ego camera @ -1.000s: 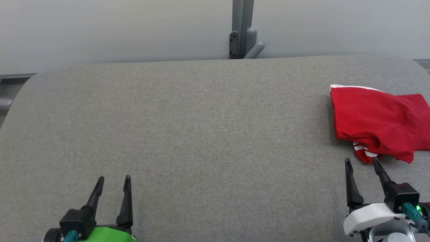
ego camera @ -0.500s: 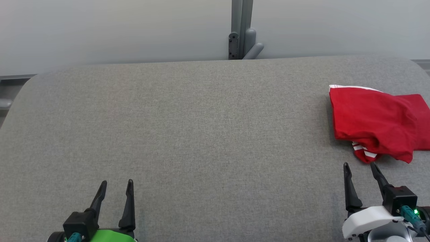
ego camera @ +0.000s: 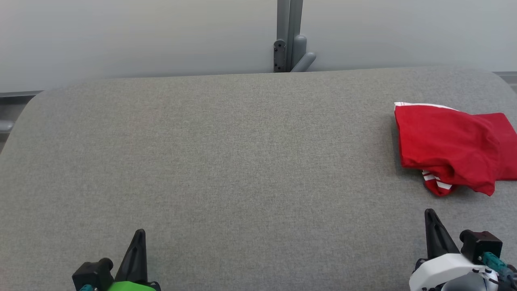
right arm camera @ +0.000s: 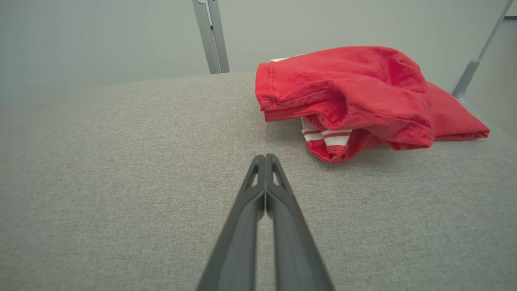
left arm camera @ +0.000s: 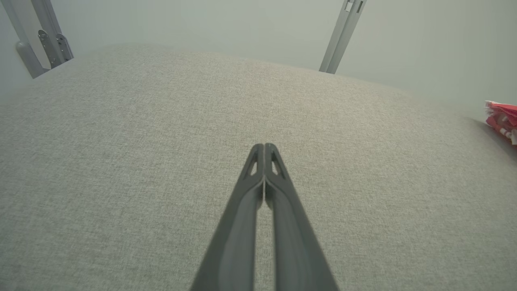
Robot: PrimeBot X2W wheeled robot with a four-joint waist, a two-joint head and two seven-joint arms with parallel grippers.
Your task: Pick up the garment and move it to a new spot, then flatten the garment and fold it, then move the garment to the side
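Observation:
The garment (ego camera: 452,147) is red with white stripes at a cuff and lies folded in a loose bundle at the right side of the grey table (ego camera: 242,161). In the right wrist view the garment (right arm camera: 363,97) rests just beyond and right of my right gripper (right arm camera: 265,157), apart from it. My right gripper (ego camera: 430,214) sits near the front right edge, shut and empty. Shut and empty too, my left gripper (ego camera: 139,234) is at the front left, and in its own view the left gripper (left arm camera: 264,146) hovers over bare fabric. A sliver of the garment (left arm camera: 503,119) shows at that view's right edge.
A grey metal post with a bracket (ego camera: 288,40) stands behind the table's far edge against a pale wall. The table's rounded far corners fall away at left and right. Wide bare grey fabric stretches left of the garment.
Both grippers have shut, from open half a second ago, and both have drawn back toward the front edge. The garment has stayed where it was.

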